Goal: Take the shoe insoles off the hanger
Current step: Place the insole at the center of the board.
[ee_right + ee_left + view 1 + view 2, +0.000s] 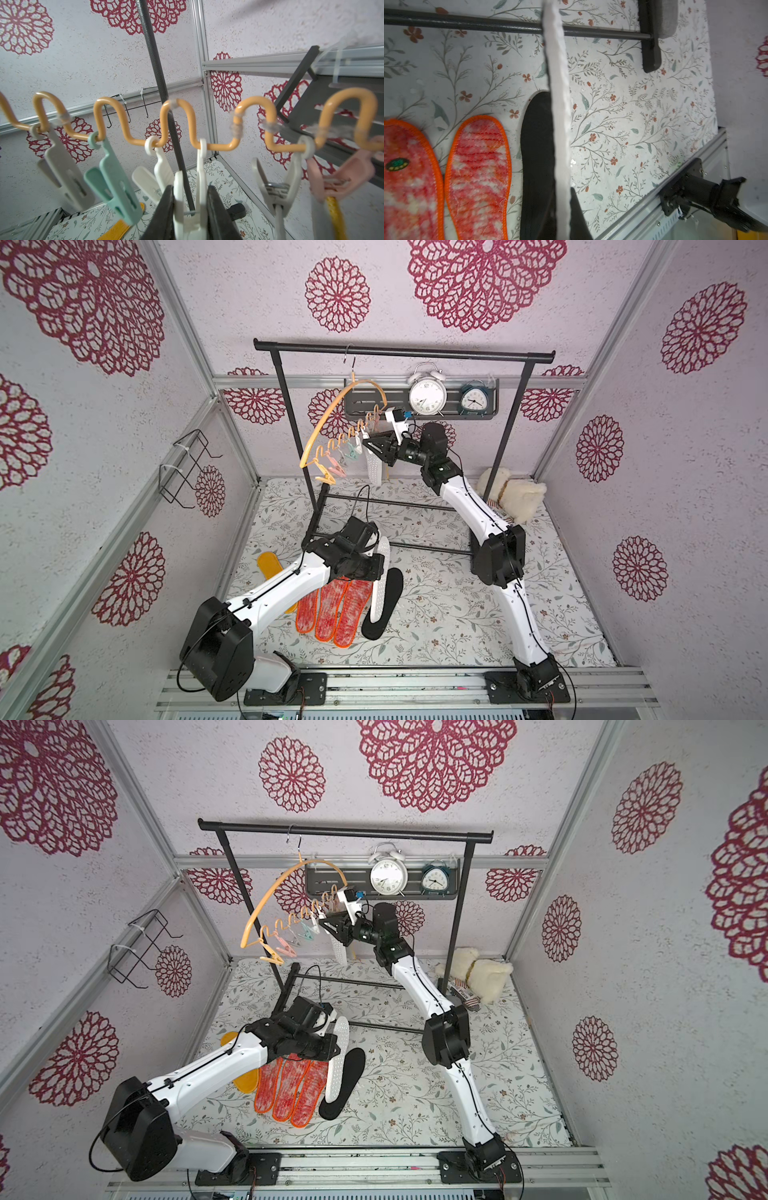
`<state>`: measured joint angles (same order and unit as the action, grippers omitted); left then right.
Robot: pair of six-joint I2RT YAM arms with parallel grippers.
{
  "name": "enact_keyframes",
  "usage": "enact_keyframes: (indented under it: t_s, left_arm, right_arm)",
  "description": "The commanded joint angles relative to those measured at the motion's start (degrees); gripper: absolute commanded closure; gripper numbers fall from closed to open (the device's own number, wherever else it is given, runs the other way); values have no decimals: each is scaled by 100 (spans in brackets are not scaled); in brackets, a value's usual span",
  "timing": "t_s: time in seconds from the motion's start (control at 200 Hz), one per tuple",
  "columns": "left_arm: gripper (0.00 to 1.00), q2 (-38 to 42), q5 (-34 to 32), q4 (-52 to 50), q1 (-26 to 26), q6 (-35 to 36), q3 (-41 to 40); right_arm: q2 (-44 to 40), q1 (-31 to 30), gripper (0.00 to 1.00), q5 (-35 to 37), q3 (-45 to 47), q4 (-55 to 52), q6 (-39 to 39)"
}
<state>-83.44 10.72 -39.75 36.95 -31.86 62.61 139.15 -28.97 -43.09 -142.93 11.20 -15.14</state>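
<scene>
Two insoles clipped: pale insole (pixel 374 466) hangs from the pin next to the right pincer (pixel 190 207); yellow insole (pixel 335 216) hangs one pin beyond, in a pink pin (pixel 340 178).
Six insoles off: red insoles (pixel 328 614), black insole (pixel 536 155) and second yellow insole (pixel 269 566) lie on the table (pixel 436 614) under and beside the left pincer (pixel 562 220); the sixth is in that pincer.
Hanger (pixel 218 147): hooked on the black rack (pixel 399 351), tilted, with its wavy bar just above the right pincer.
Right pincer: clamped across a white clothespin (pixel 201 166); what that pin bites is hidden.
Left pincer: closed on the white-faced insole (pixel 557 104), which is edge-on and low over the black insole.
Step, as I judge: lay the held insole down, then free the next.
Doing it well: squeeze square across the pin so it does not twist on its ring. The hanger hangs free, so draw an insole straight down, not sideways. Have the left pincer gripping the insole before its pin opens.
</scene>
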Motion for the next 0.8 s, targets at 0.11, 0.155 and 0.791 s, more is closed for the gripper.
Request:
enact_keyframes:
  t_s: [0.11,0.155,0.791]
  left_arm:
    - [100,-805,-1189,-1724,549,-777,1207]
    - [100,-1099,-1364,-2103,715,-795,1579]
    - [99,-4176,-2124,-3703,2296,-1072,4454]
  right_arm:
    - [85,98,93,73,-224,4,-25]
    - [86,118,93,73,-234,24,-38]
    - [230,322,93,-28,-222,290,-286]
